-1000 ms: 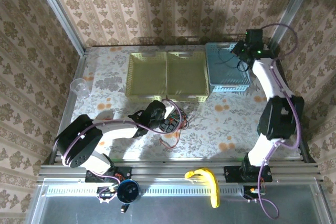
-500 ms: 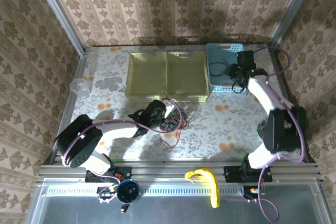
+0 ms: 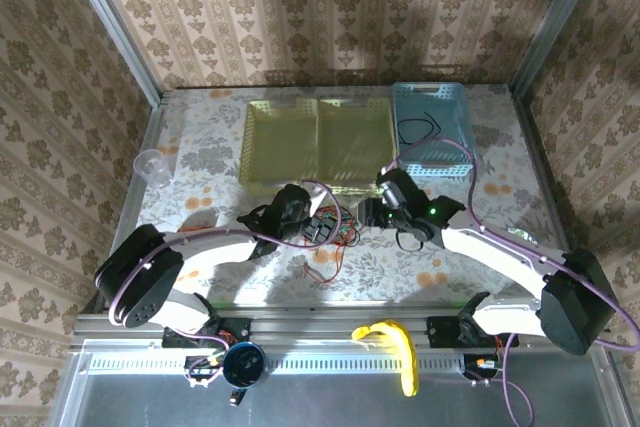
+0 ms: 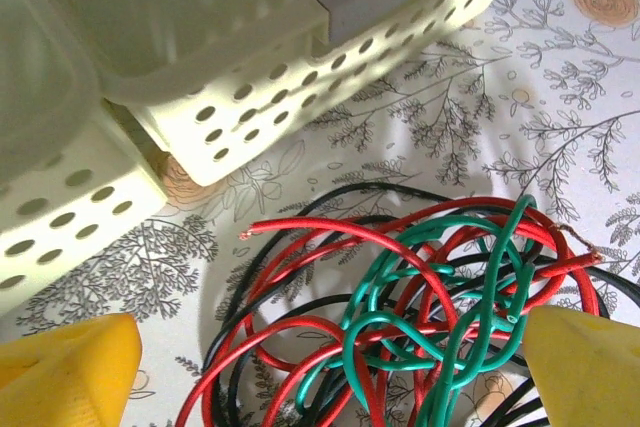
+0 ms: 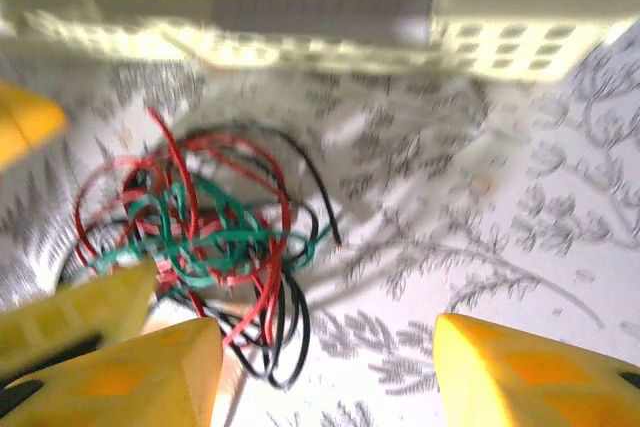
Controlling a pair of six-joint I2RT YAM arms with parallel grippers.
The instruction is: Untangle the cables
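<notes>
The left gripper [image 4: 330, 365], jaws spread wide, straddles the cables [image 4: 420, 287] without clasping them. The right gripper [image 5: 320, 347], blurred, seemingly part-open and empty, hangs just beside the tangle, which lies on the table [image 4: 560, 77] near the cream baskets [image 4: 300, 97].

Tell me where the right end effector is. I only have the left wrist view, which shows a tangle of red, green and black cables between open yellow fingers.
Observer: The right end effector hangs close beside the tangle, on its right side.
Operator: Open or shut?
Observer: Open. In its own wrist view the fingers stand apart with nothing between them.
Operator: Any cables elsewhere?
Observer: One black cable lies in the blue basket.
</notes>
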